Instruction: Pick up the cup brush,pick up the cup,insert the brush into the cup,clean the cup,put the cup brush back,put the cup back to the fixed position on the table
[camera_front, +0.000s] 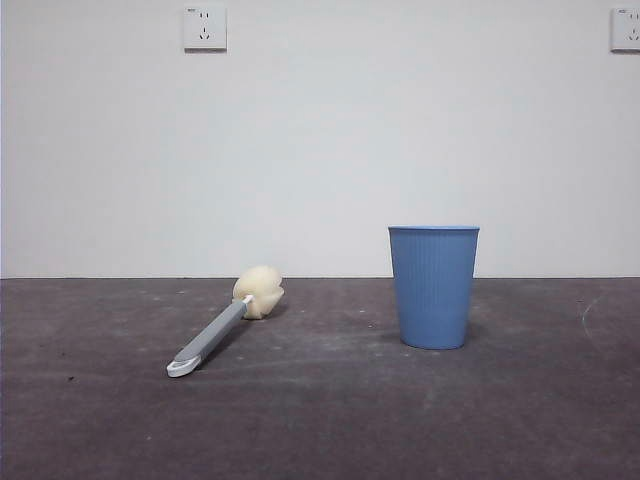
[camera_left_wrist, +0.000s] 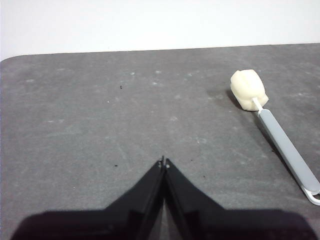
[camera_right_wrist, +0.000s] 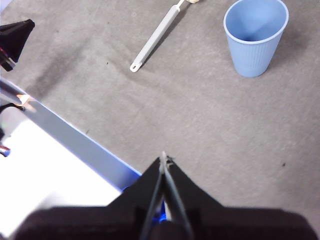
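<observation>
The cup brush lies flat on the table, left of centre, its cream sponge head toward the wall and its white loop toward the camera. It also shows in the left wrist view and the right wrist view. The blue ribbed cup stands upright and empty to the right of the brush; it shows in the right wrist view too. My left gripper is shut and empty, well apart from the brush. My right gripper is shut and empty, held above the table's near edge, away from the cup.
A white wall with two sockets stands behind the table. The table's near edge and a bright strip below it show in the right wrist view. The other arm's black tip shows at that view's side.
</observation>
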